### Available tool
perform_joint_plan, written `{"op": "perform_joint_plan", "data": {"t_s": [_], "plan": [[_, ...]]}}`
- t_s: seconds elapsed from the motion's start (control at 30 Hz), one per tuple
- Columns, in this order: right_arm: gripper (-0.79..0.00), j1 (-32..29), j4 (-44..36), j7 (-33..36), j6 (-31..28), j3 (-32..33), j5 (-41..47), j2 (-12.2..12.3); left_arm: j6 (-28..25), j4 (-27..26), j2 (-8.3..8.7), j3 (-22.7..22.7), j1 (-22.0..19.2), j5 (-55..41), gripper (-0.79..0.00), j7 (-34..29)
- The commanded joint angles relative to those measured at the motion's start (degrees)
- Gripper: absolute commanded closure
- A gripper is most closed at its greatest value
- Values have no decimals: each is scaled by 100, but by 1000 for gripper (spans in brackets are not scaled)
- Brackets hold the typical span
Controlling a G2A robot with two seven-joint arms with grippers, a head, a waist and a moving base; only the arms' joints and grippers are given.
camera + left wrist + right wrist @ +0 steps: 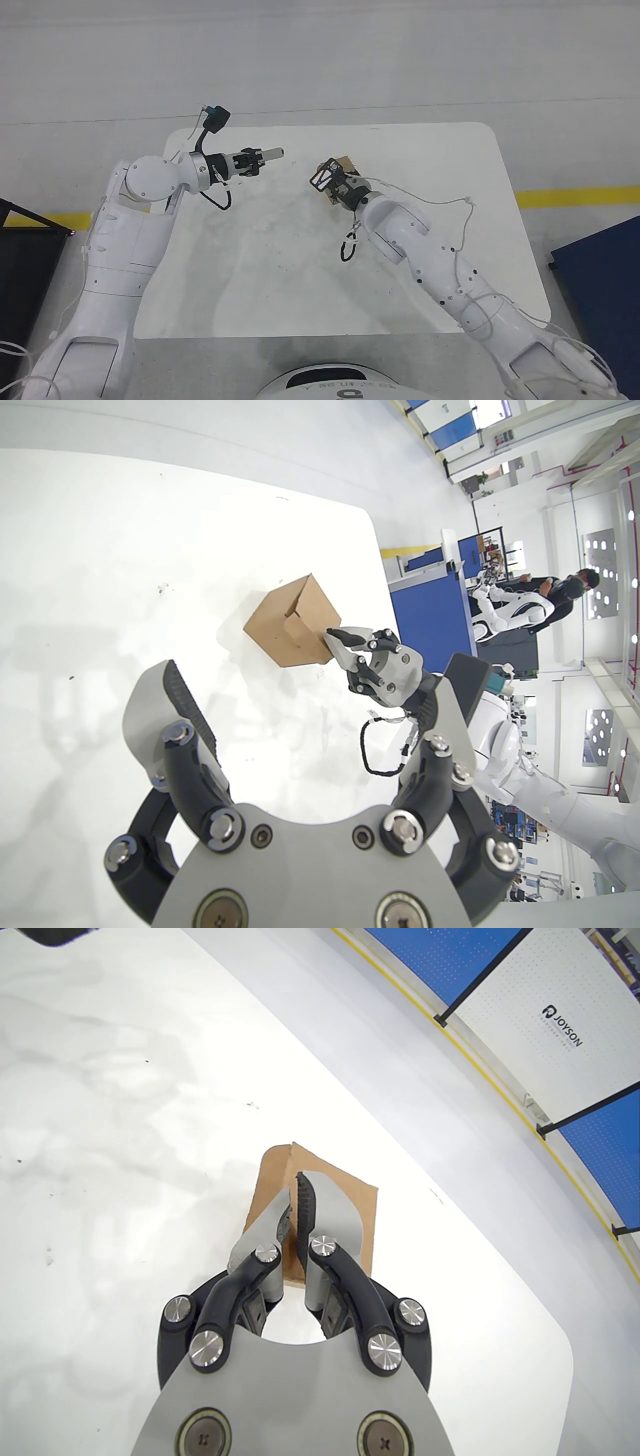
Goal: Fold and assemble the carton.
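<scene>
The left arm comes in from the lower left of the top view. Its forearm lies level across the upper left of the counter (270, 270), and the left gripper (265, 155) points toward the right of the frame. Its fingers (172, 695) are spread wide with nothing between them, and they stay well apart from the carton (344, 162).

The right arm rises from the lower right corner on a diagonal toward the upper middle. The right gripper (323, 178) sits just right of centre in the upper half of the frame. Its fingers (320, 1208) are pinched onto an edge of the carton (270, 1173), one pad on each side of a cardboard panel.

The carton (290, 630) is plain brown cardboard, partly folded into a box shape. It rests on the counter (125, 550), tilted so that a folded ridge is uppermost. One seam stands slightly ajar, and a small slot is cut beside it. In the left wrist view the right gripper (336, 642) meets the carton at a lower corner.

From above the gripper covers most of the carton, so its long axis cannot be told. The ajar seam faces the left arm.
</scene>
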Motion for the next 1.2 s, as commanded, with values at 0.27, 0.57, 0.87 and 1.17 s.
{"op": "perform_joint_plan", "data": {"t_s": [0.27, 0.57, 0.87, 1.17], "plan": [[-662, 14, 37, 165, 250, -90, -300, -110, 0, 0, 0, 0, 0, 0, -785, 0], [-600, -4, 136, 300, 684, -177, -640, -231, 0, 0, 0, 0, 0, 0, -785, 0], [0, -114, 213, 343, 1058, -184, -1084, -318, 0, 0, 0, 0, 0, 0, -785, 0], [0, -382, -31, 388, 1429, -37, -1529, -349, 0, 0, 0, 0, 0, 0, -785, 0]]}}
